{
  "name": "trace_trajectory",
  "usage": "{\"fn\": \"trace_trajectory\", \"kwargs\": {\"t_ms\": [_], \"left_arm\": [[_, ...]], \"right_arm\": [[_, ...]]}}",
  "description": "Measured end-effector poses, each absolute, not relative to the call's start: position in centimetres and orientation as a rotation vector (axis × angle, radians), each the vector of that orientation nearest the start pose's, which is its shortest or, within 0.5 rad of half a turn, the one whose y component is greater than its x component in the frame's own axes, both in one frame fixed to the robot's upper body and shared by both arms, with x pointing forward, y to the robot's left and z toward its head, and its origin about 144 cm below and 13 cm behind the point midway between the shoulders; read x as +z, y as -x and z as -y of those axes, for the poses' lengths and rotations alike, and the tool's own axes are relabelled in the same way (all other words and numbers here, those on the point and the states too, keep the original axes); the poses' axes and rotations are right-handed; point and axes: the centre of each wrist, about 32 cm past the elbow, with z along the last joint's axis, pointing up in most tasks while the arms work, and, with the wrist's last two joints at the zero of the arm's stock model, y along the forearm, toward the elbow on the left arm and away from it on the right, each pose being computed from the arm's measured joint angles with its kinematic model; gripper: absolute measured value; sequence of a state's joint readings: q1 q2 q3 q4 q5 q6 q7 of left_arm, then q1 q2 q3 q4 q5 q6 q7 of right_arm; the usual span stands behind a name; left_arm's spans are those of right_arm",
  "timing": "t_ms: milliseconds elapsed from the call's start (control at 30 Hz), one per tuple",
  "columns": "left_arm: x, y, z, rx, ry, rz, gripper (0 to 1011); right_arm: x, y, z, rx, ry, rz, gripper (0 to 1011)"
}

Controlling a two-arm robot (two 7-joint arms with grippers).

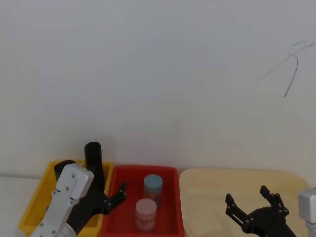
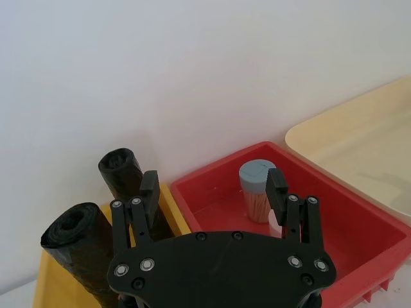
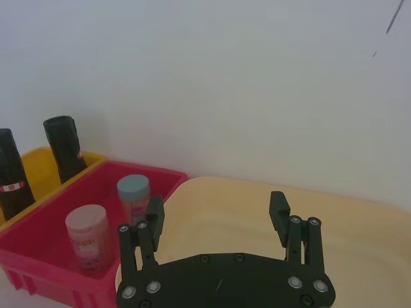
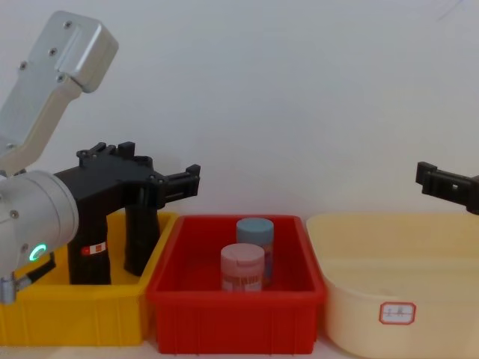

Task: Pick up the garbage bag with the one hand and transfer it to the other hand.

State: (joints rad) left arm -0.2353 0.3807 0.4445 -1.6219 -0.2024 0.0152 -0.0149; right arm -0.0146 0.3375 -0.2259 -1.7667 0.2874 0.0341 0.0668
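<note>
The garbage bag, a black roll with a red-and-white sticker, stands upright at the left of the yellow bin. It also appears in the wrist views. A slimmer black roll stands beside it. My left gripper, with a green ring on its wrist, hovers open above the bin's right side. It is close in front of both rolls and holds nothing. My right gripper hangs open over the beige tub.
A red bin between the yellow bin and the tub holds a blue-lidded jar and a pink-lidded jar. A white wall rises close behind all three containers.
</note>
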Motion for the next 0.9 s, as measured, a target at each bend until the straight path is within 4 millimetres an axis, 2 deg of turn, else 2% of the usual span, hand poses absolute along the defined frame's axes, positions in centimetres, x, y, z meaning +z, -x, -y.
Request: {"fn": "trace_trajectory", "kwargs": {"t_ms": [900], "left_arm": [[120.70, -49.18, -20.48, 1.102, -0.046, 0.250, 1000]], "right_arm": [[118.87, -44.33, 23.71, -1.229, -0.026, 0.075, 1000]]}}
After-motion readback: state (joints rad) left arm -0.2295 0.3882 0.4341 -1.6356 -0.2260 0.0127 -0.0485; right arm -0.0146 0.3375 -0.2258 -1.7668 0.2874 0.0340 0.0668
